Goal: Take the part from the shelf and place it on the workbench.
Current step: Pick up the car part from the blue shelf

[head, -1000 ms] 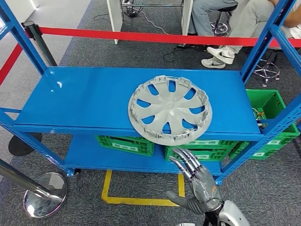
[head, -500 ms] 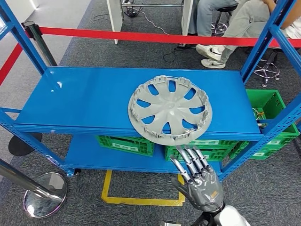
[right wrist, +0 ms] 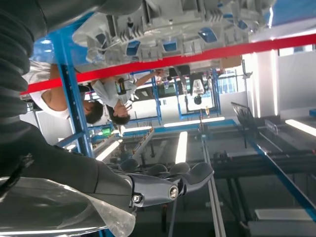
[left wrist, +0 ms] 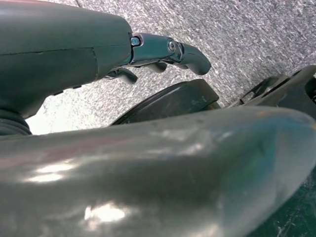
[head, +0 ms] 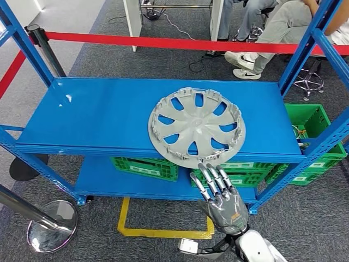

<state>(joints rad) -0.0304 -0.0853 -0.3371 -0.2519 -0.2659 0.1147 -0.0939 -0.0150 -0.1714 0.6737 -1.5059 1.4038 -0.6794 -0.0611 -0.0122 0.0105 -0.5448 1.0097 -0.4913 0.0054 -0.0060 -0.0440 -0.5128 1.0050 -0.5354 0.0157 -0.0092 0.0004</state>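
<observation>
The right hand (head: 224, 203), fingers apart and holding nothing, was just below the wheel cover (head: 197, 127) on the blue shelf (head: 98, 114).

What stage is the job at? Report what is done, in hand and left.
Done: nothing yet. The grey plastic wheel cover lies flat on the blue metal shelf, its near rim overhanging the front edge. In hand: the right hand is raised just below that rim, fingers spread, holding nothing. The left hand hangs over the carpet. Left: gripping the cover, lifting it off and placing it on the workbench.
</observation>
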